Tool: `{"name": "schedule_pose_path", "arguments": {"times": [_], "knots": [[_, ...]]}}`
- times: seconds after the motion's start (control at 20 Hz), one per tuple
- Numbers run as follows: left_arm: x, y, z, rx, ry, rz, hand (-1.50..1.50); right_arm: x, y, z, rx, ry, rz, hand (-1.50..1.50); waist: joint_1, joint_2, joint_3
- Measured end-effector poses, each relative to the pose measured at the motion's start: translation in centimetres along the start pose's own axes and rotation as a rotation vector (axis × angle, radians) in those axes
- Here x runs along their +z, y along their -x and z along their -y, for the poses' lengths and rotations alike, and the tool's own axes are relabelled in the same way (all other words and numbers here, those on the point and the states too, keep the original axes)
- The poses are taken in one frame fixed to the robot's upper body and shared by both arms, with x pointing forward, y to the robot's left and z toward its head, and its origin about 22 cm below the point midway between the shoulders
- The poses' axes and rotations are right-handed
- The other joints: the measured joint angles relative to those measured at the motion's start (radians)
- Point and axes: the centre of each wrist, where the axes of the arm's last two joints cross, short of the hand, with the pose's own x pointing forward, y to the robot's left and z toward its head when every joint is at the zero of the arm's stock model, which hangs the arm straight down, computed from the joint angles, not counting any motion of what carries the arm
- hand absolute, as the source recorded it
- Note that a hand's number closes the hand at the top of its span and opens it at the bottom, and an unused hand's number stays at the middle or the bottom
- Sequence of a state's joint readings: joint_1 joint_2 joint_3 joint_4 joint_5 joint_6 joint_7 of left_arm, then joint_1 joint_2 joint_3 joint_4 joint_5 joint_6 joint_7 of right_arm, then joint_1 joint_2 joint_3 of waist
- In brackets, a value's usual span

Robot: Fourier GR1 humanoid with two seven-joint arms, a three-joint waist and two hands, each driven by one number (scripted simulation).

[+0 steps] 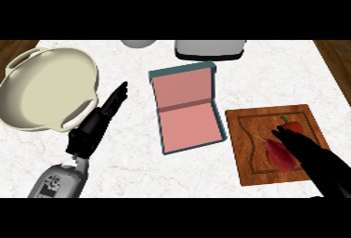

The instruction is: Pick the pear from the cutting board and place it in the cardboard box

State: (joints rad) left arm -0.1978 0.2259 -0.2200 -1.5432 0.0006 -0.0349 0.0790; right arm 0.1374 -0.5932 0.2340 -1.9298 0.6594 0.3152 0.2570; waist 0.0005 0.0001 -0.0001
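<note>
Right now the right robot hand [312, 155] is open, fingers straight, holding nothing, low in the frame's right. The red pear [276, 155] lies on the cutting board [243, 125], partly under its fingertips. It looks light, smooth and bruisable, so cup its broad middle. The open cardboard box [185, 109] sits at centre.

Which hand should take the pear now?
Right. The right hand hovers over the board with its fingers by the pear. The left hand lies to the left of the box, next to the pot.
</note>
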Motion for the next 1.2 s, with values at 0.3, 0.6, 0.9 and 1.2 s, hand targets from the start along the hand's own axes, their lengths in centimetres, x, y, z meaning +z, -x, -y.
{"name": "schedule_pose_path", "arguments": {"times": [0.3,0.6,0.9,1.2], "knots": [[-0.1,0.0,-0.6,-0.001,0.001,0.0,0.0,-2.3,1.1,-1.8,-0.004,0.01,-0.009,-1.5,-0.001,0.0,0.0],[-0.6,0.3,0.0,-0.001,-0.001,0.004,0.0,-3.1,1.4,-2.5,0.01,0.027,0.01,-1.5,-0.002,0.0,0.0],[-0.2,0.5,0.1,0.001,0.0,0.006,0.0,-4.2,1.2,-3.0,0.027,-0.012,0.0,-1.5,-0.002,0.0,0.0],[0.2,0.5,0.0,-0.002,0.002,-0.002,0.0,-4.6,2.0,-4.3,0.049,-0.057,-0.022,-1.5,-0.001,0.0,0.0]]}}
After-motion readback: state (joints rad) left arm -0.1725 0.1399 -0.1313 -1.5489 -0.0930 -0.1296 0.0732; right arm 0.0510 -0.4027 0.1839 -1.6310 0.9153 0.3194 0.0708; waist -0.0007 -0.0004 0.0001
